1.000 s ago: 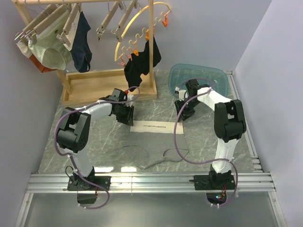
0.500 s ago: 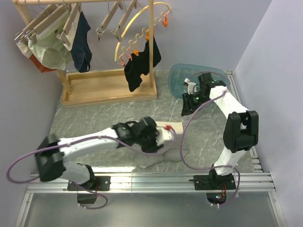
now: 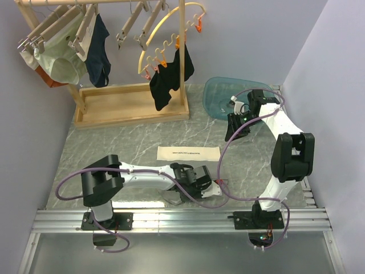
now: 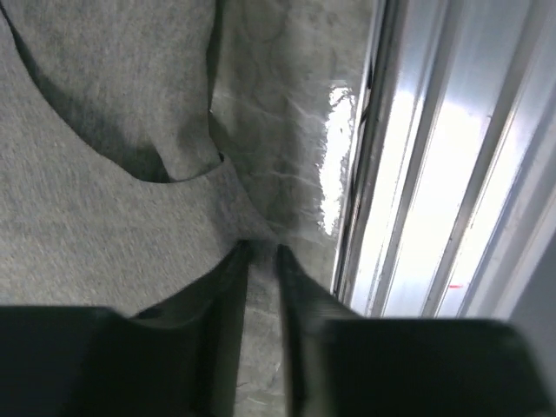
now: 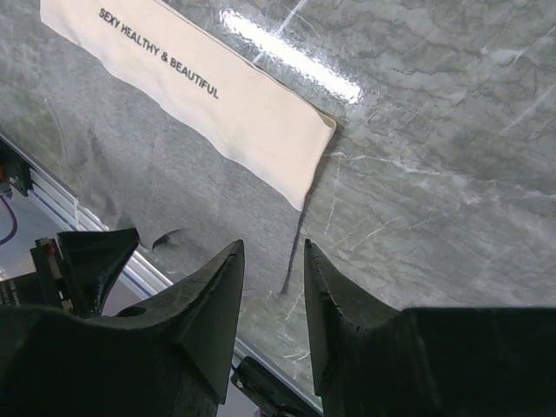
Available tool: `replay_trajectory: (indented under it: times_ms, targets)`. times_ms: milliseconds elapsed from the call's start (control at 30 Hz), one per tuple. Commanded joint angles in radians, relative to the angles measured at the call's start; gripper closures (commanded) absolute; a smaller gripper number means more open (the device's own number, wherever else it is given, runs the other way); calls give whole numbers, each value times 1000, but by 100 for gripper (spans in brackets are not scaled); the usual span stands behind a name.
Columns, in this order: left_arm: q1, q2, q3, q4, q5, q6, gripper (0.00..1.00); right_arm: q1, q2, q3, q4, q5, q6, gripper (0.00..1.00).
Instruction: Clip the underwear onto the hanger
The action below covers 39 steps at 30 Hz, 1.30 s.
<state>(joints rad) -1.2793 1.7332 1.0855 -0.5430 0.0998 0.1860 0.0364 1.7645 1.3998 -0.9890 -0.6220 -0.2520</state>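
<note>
The underwear (image 3: pixel 188 171) lies flat on the marble table, its grey body blending with the surface, its beige printed waistband (image 3: pixel 188 153) toward the back. My left gripper (image 3: pixel 214 188) is low at the garment's near end by the front rail. In the left wrist view the left gripper (image 4: pixel 261 252) has its jaws nearly together, pinching a corner of the underwear (image 4: pixel 104 217). My right gripper (image 3: pixel 230 135) hangs open and empty, high beside the tray. In its wrist view the right gripper (image 5: pixel 271 252) looks down on the waistband (image 5: pixel 191 95). Wooden clip hangers (image 3: pixel 132 25) hang on the rack.
A wooden rack (image 3: pixel 131 103) at the back left holds pale green briefs (image 3: pixel 60 63), navy briefs (image 3: pixel 101 54), and a yellow curved hanger (image 3: pixel 165 23) with a black garment (image 3: pixel 168 80). A blue tray (image 3: pixel 228 94) lies at the back right. The aluminium rail (image 3: pixel 182 220) runs along the front edge.
My left gripper slid from beside the waistband to the underwear's near end and closed on it. My right gripper lifted and drew back toward the tray.
</note>
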Motion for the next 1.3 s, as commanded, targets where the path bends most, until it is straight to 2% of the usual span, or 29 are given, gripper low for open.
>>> replay_trajectory:
  times_ms: [0,67,133,300,400,433,533,567,700,967,1267]
  targets:
    - [8,17,47,-4,-14,15,82,-6,-14,7,-16,-10,-23,59]
    - [34,17,76,-28,46,30,94,-9,-11,10,-19,-10,-26,59]
    - [105,17,131,-81,121,56,99,-10,-8,10,-19,-10,-27,59]
    - [328,52,255,-204,391,118,100,-10,4,4,-19,-18,-32,60]
    - [403,115,303,-267,481,174,100,-12,15,7,-19,-24,-32,60]
    - [416,136,327,-299,536,191,99,-10,18,7,-20,-27,-32,60]
    - [459,196,347,-296,580,187,80,-12,21,10,-30,-33,-33,60]
    - [474,198,347,-284,571,184,69,-12,20,8,-30,-30,-36,60]
    - [486,115,326,-239,503,181,58,-10,3,-8,-34,-21,-50,60]
    - [442,12,314,-187,407,187,53,-12,15,-15,-30,-36,-50,60]
    - [315,14,218,-49,266,222,57,-10,15,-25,-34,-28,-61,60]
